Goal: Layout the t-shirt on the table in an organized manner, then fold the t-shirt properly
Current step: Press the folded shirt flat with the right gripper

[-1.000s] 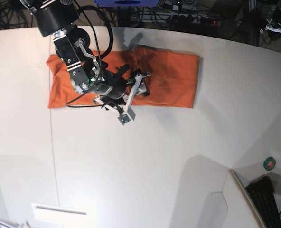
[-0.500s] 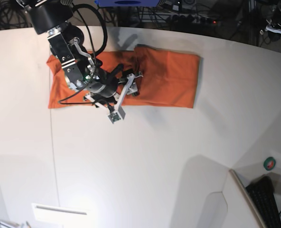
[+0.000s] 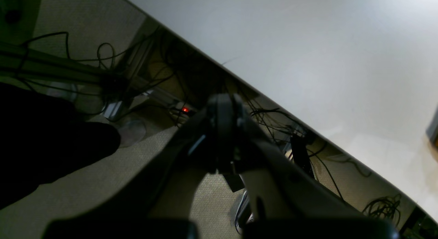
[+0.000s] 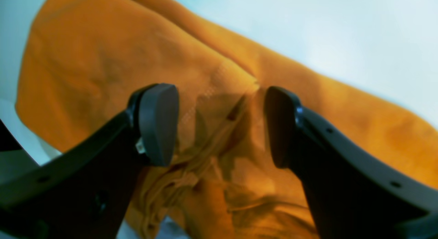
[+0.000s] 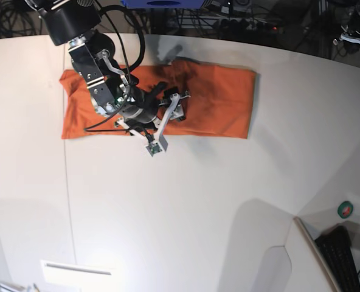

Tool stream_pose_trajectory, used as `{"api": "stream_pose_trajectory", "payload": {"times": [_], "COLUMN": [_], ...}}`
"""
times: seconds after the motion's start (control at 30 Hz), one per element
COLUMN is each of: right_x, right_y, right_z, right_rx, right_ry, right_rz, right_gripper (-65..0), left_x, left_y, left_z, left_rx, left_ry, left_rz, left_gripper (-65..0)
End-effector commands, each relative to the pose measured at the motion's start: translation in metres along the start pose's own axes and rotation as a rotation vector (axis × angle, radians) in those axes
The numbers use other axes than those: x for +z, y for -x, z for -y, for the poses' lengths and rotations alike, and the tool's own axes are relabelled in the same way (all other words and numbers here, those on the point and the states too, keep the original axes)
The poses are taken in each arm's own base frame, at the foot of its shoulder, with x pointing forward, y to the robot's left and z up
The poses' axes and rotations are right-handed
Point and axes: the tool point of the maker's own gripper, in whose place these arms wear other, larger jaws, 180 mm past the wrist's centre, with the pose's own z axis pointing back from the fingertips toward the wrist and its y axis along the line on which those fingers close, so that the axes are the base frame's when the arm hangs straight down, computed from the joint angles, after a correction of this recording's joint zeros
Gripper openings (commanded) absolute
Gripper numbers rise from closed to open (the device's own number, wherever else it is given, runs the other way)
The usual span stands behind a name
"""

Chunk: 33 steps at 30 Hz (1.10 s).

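Observation:
The orange t-shirt (image 5: 216, 100) lies as a long folded band across the far part of the white table (image 5: 198, 201). My right gripper (image 5: 173, 102) hovers over the shirt's middle. In the right wrist view it (image 4: 219, 126) is open, its two pads either side of a rumpled fold of the shirt (image 4: 102, 61), holding nothing. My left gripper (image 3: 224, 109) is shut and empty, out past the table's edge (image 3: 308, 43) above the floor. Only part of the left arm (image 5: 353, 36) shows at the top right of the base view.
A green tape roll (image 5: 346, 210) and a black keyboard (image 5: 341, 258) sit at the lower right beside a raised panel edge. A grey-white panel with a slot (image 5: 76, 267) is at the bottom left. Cables (image 3: 113, 78) lie on the floor beyond the table.
My right arm swung a little to the left over the shirt and then back to the right. The shirt has kept its shape and the left arm has not moved.

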Motion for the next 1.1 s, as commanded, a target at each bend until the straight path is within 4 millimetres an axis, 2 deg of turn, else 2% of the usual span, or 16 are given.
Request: {"api": "stream_pose_trajectory", "payload": {"times": [0.0, 0.07, 0.17, 0.2, 0.4, 0.57, 0.77, 0.9, 1.0, 1.07], "right_x": [0.0, 0.001, 0.001, 0.001, 0.011, 0.017, 0.012, 0.012, 0.01, 0.006], "right_y": [-0.019, -0.022, -0.023, -0.023, -0.043, -0.045, -0.044, -0.05, -0.053, -0.047], "right_z": [-0.005, -0.007, -0.009, -0.009, -0.018, -0.02, -0.013, -0.024, -0.021, -0.018], "right_rx": [-0.008, -0.008, -0.009, -0.009, 0.011, 0.022, 0.021, 0.016, 0.02, 0.015], "right_ry": [-0.013, -0.016, -0.02, -0.021, -0.036, -0.037, -0.026, -0.046, -0.039, -0.034], "right_rz": [0.051, 0.058, 0.061, 0.063, 0.118, 0.084, 0.067, 0.084, 0.081, 0.061], "right_gripper": [-29.4, -38.9, -61.7, -65.0, -65.0, -65.0, -65.0, -65.0, -65.0, -65.0], "left_x": [0.004, 0.005, 0.005, 0.005, 0.006, 0.005, 0.005, -0.001, -0.003, -0.003], "left_y": [-0.012, -0.012, -0.011, -0.011, -0.01, -0.011, -0.011, 0.004, 0.013, 0.014], "left_z": [-0.005, -0.006, -0.006, -0.006, -0.007, -0.006, -0.006, -0.011, -0.013, -0.013], "left_rx": [-0.02, -0.022, -0.023, -0.023, -0.023, -0.023, -0.021, 0.015, 0.032, 0.035], "left_ry": [-0.005, -0.007, -0.008, -0.008, -0.009, -0.008, -0.007, -0.007, -0.008, -0.008], "left_rz": [0.035, 0.033, 0.03, 0.03, 0.029, 0.03, 0.03, -0.007, -0.027, -0.029], "left_gripper": [-65.0, -65.0, -65.0, -65.0, -65.0, -65.0, -65.0, -65.0, -65.0, -65.0]}}
